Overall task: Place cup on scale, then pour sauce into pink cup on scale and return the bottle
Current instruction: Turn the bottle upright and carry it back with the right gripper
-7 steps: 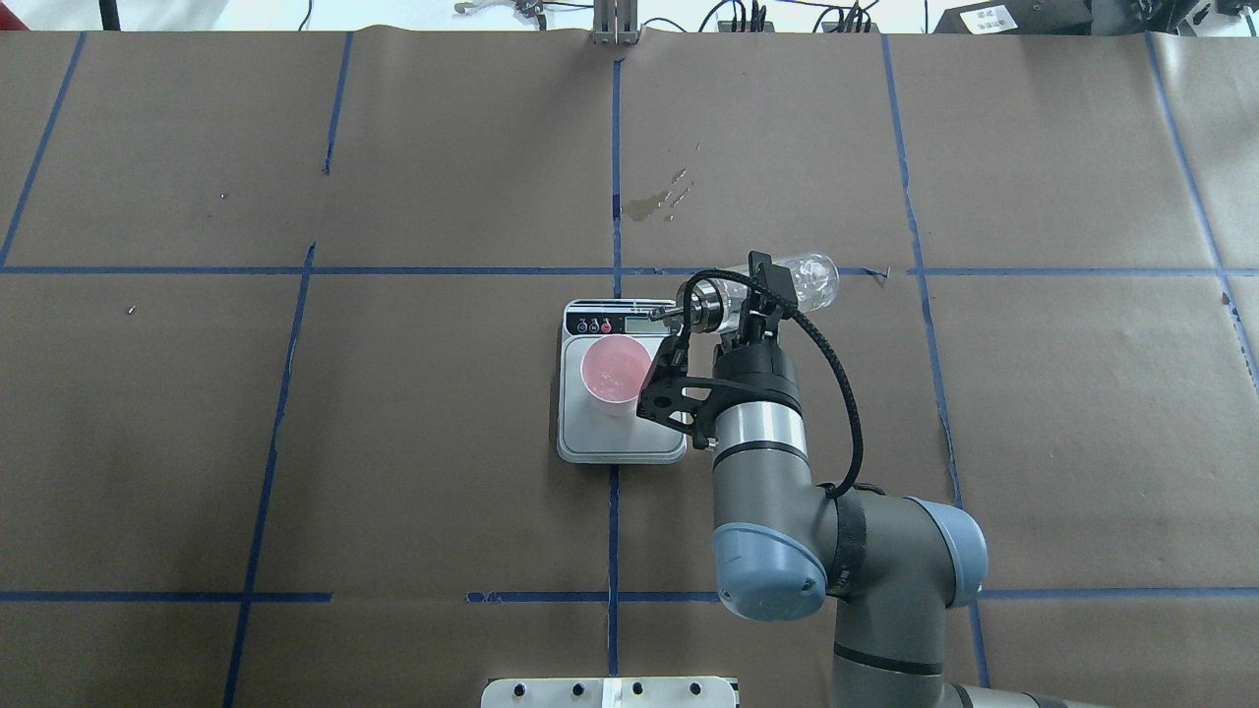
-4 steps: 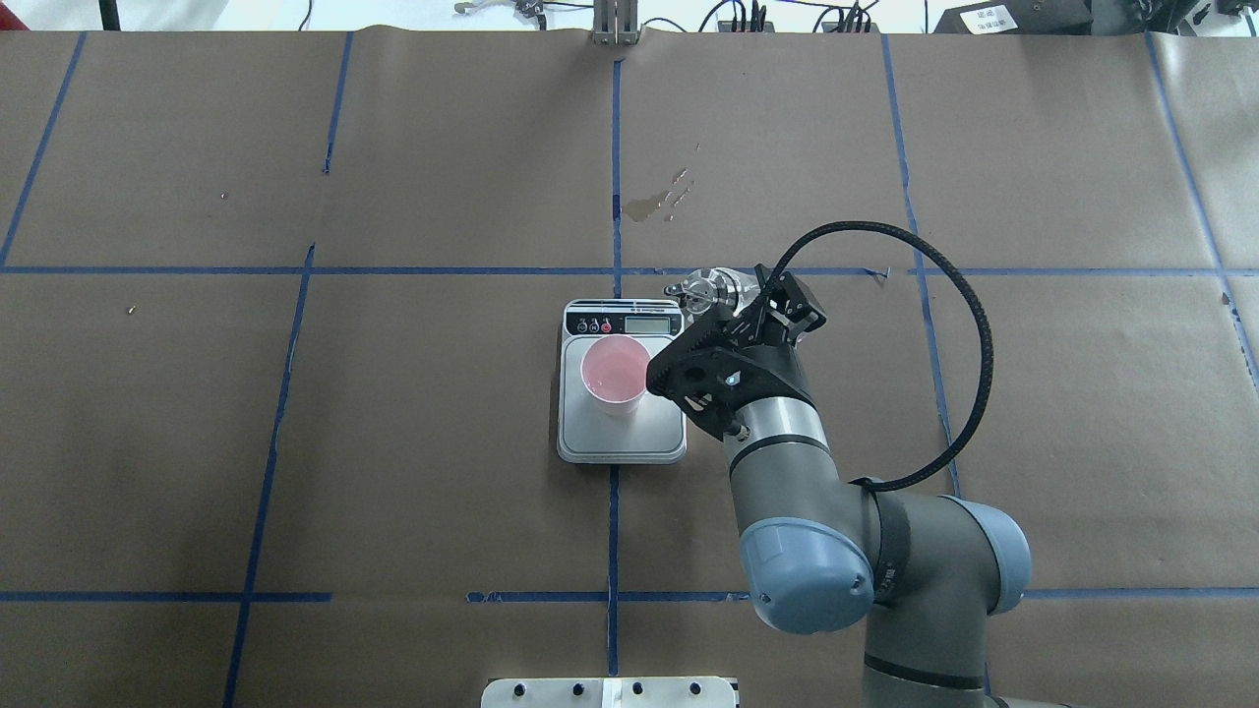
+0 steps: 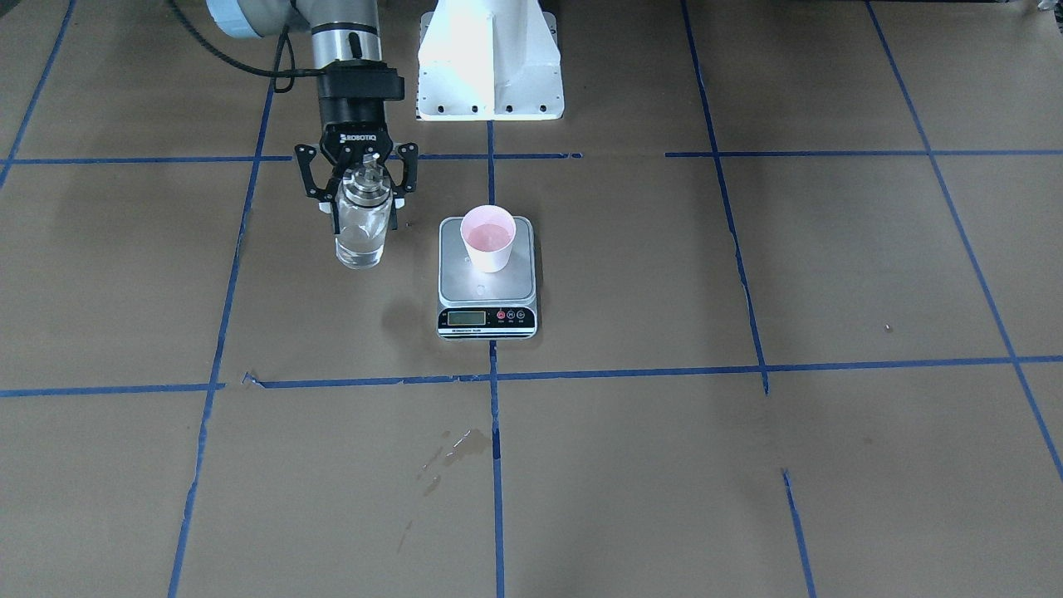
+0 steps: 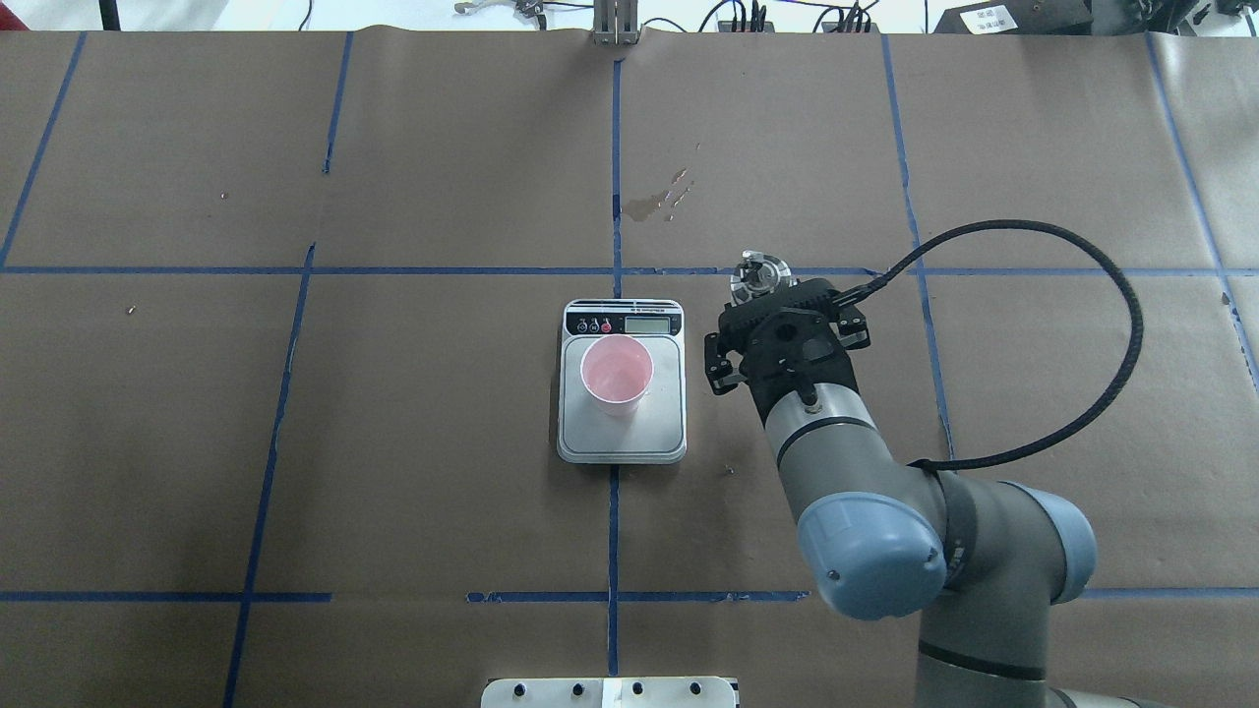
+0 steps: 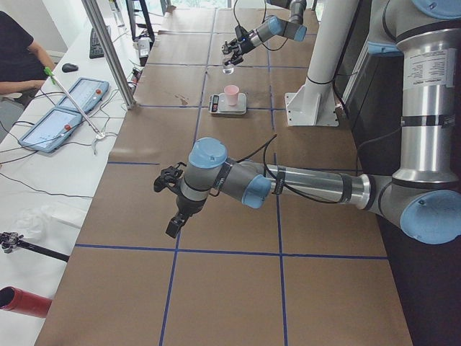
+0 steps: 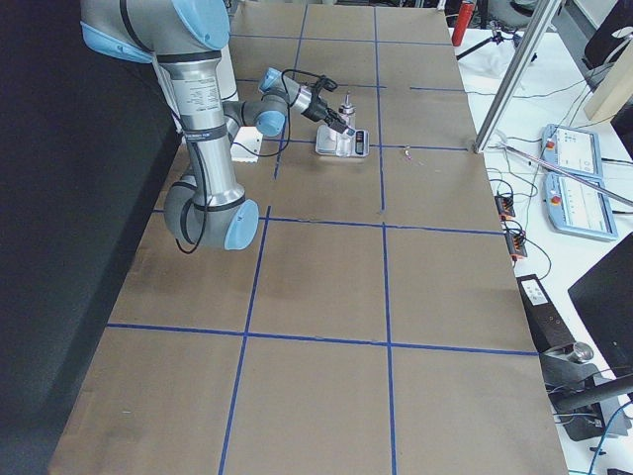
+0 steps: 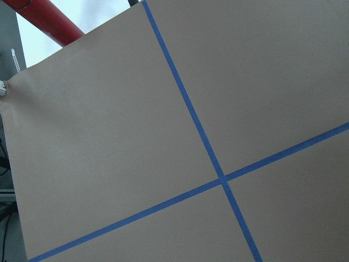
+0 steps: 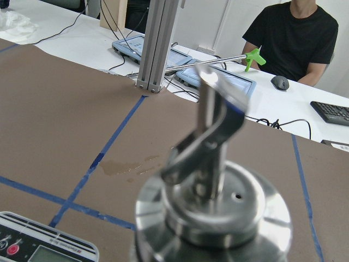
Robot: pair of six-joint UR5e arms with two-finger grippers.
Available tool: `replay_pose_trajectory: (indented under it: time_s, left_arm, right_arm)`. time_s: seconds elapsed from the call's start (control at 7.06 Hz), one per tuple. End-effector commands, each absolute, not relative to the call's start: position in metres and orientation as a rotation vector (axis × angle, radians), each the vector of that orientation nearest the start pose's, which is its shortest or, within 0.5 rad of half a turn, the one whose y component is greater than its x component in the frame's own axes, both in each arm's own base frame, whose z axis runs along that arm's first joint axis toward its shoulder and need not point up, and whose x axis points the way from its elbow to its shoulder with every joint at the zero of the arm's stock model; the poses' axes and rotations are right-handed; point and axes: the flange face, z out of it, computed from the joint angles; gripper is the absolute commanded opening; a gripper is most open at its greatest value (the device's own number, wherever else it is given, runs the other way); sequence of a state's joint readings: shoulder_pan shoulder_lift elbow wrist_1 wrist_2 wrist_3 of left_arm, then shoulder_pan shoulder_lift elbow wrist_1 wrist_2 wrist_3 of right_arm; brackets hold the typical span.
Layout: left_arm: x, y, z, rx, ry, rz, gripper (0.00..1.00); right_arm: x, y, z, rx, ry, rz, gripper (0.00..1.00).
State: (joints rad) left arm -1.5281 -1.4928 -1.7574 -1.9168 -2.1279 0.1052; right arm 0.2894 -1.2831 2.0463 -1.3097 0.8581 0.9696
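The pink cup (image 3: pixel 488 237) stands on the silver platform of the scale (image 3: pixel 486 289), toward the platform's robot side; it also shows in the overhead view (image 4: pixel 616 374) on the scale (image 4: pixel 622 440). My right gripper (image 3: pixel 362 184) is shut on the clear glass bottle (image 3: pixel 360 237) and holds it upright, off the table, beside the scale and apart from it. The bottle's metal spout cap (image 4: pixel 759 274) shows past the right gripper (image 4: pixel 784 317), and fills the right wrist view (image 8: pixel 210 218). My left gripper (image 5: pixel 174 225) hovers far off over bare table; I cannot tell if it is open.
A wet stain (image 4: pixel 657 202) marks the paper beyond the scale. The white robot base (image 3: pixel 490 58) stands behind the scale. An aluminium post (image 4: pixel 615 25) stands at the far edge. Tablets (image 5: pixel 68 108) and a seated operator (image 5: pixel 18 50) are past that edge.
The right arm turned the bottle from lying tilted with its spout toward the cup to upright. The cup and scale have not moved.
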Motion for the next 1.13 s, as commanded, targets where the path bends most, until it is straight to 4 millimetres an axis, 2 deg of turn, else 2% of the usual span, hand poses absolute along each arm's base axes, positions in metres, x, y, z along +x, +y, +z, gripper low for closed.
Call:
replay_pose_trajectory:
  time_s: [0.0, 0.14, 0.28, 0.42, 0.57, 0.85, 0.99]
  left_arm:
    - [-0.065, -0.481, 0.563, 0.487, 0.53, 0.265, 1.0]
    - [-0.065, -0.481, 0.563, 0.488, 0.53, 0.264, 1.0]
    - [-0.066, -0.48, 0.563, 0.487, 0.529, 0.264, 1.0]
    - [-0.065, -0.48, 0.563, 0.488, 0.53, 0.266, 1.0]
    - [-0.066, -0.481, 0.562, 0.49, 0.529, 0.265, 1.0]
    - [-0.066, -0.48, 0.563, 0.488, 0.529, 0.265, 1.0]
    - [-0.066, -0.48, 0.563, 0.488, 0.529, 0.265, 1.0]
  right_arm:
    - [-0.39, -0.345, 0.315, 0.955, -0.732, 0.139, 0.0]
    - [-0.377, -0.349, 0.338, 0.934, -0.72, 0.175, 0.0]
    - [-0.389, -0.354, 0.372, 0.848, -0.752, 0.345, 0.0]
    - [-0.386, -0.355, 0.375, 0.842, -0.765, 0.403, 0.0]
    - [-0.381, -0.356, 0.39, 0.871, -0.718, 0.416, 0.0]
    - [-0.354, -0.347, 0.426, 0.879, -0.664, 0.405, 0.0]
    - [-0.349, -0.348, 0.444, 0.905, -0.628, 0.412, 0.0]
